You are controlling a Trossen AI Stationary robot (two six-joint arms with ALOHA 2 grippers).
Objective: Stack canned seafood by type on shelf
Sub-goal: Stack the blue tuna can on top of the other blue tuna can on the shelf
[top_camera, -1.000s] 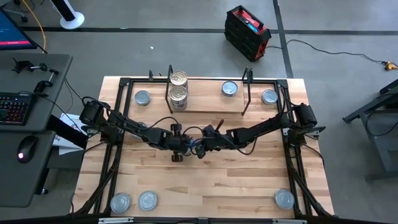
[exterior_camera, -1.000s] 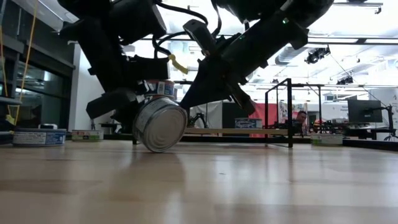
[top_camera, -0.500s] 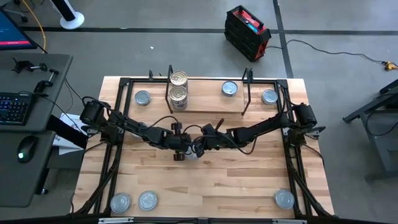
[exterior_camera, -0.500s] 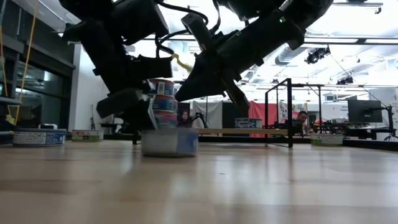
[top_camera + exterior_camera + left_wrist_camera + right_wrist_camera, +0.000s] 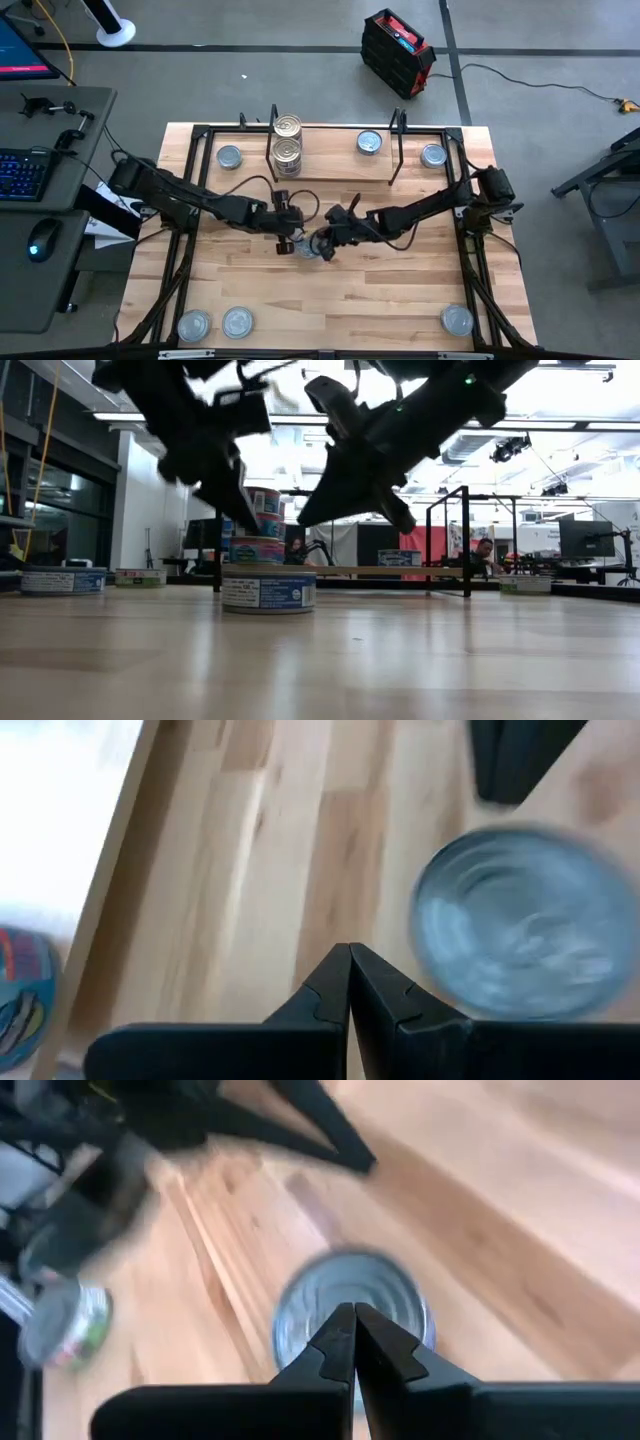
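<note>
A silver-blue tin (image 5: 306, 247) of canned seafood lies flat on the table's middle, its blue-labelled wall (image 5: 268, 590) facing the low view. My left gripper (image 5: 287, 240) hangs shut above its left side, clear of it. My right gripper (image 5: 325, 245) is shut above its right side, and its fingertips (image 5: 400, 520) stand off the tin. Each wrist view shows shut fingers over the tin's lid (image 5: 520, 925) (image 5: 350, 1305). On the shelf (image 5: 340, 170) at the far side two gold tins (image 5: 287, 140) stand stacked.
Silver tins lie at the far left (image 5: 230, 156), on the shelf (image 5: 370, 142) and at the far right (image 5: 433, 155). Three more lie along the near edge (image 5: 194, 325) (image 5: 238, 322) (image 5: 457, 320). Black uprights (image 5: 397, 150) flank the shelf.
The tin stood tilted on its rim between the two grippers, then dropped flat onto the table. My left gripper has since risen off it, clear of the tin.
</note>
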